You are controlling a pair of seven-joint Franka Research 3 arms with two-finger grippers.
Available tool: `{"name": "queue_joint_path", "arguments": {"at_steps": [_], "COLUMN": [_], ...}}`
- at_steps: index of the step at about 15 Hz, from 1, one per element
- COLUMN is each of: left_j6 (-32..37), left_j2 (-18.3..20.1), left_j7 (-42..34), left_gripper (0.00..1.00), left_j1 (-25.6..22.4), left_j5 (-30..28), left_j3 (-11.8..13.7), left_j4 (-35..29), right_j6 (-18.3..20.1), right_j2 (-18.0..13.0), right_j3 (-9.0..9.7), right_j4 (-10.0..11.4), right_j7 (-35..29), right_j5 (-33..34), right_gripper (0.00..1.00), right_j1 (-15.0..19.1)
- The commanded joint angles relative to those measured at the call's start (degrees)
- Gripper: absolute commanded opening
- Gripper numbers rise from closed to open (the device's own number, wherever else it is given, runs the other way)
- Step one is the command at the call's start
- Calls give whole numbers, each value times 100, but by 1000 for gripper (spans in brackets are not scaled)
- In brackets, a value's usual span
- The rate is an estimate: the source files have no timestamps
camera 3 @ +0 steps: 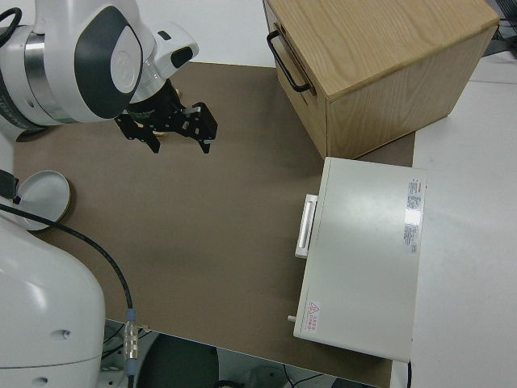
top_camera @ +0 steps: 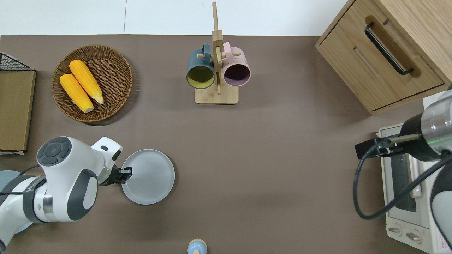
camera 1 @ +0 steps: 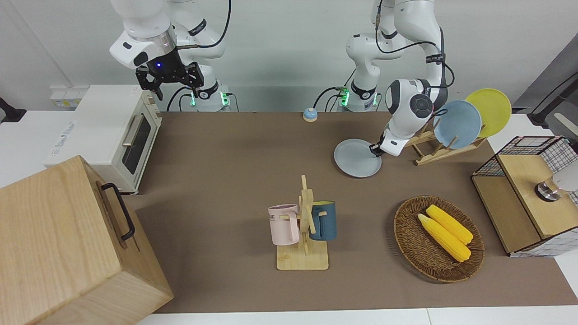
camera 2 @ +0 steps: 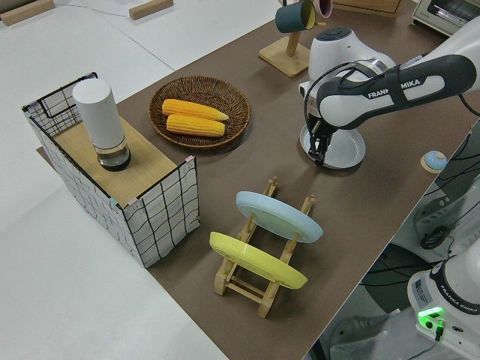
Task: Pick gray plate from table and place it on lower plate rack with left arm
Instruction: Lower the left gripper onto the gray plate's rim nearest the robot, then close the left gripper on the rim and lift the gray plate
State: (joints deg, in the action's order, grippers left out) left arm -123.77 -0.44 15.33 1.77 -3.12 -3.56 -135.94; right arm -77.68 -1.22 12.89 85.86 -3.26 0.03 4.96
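The left gripper (top_camera: 126,174) pinches the gray plate (top_camera: 150,176) by its rim, barely lifted; carrying it to the lower plate rack (camera 1: 431,150) remains; right arm parked

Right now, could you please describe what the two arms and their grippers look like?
Both are white jointed arms with dark gray joint caps and black cables. The left arm bears FRANKA EMIKA lettering, and the left gripper is black. The right gripper is black too, with a blue light glowing at its wrist.

Three plates (camera 1: 358,158), two mugs (camera 1: 323,220)
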Motion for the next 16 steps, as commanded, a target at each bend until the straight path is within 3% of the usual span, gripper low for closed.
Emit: {"name": "queue_joint_path", "arguments": {"at_steps": [1,8,11,16], "left_j6": [-25,467,1150,2399], "left_j2": [-9,96,123,149], "left_j7": [14,40,31,49], "left_gripper": [0,0,0,0], "left_j1": [-45,-45,-62,-98], "left_j5": [-66,-48,118,1277], "left_j3": [-4,66,83,154], "left_j4": [14,884,1305,2035], "right_j6": [87,87,87,87], "right_j2": [-27,-27,-27,-27], "right_j3": [38,38,38,38], "right_j4": [-35,-35,-35,-35], "right_j7": [19,19,19,19], "right_j5": [-20,-20,-20,-20], "right_gripper": [987,987,990,987], "right_j1": [84,84,84,84]}}
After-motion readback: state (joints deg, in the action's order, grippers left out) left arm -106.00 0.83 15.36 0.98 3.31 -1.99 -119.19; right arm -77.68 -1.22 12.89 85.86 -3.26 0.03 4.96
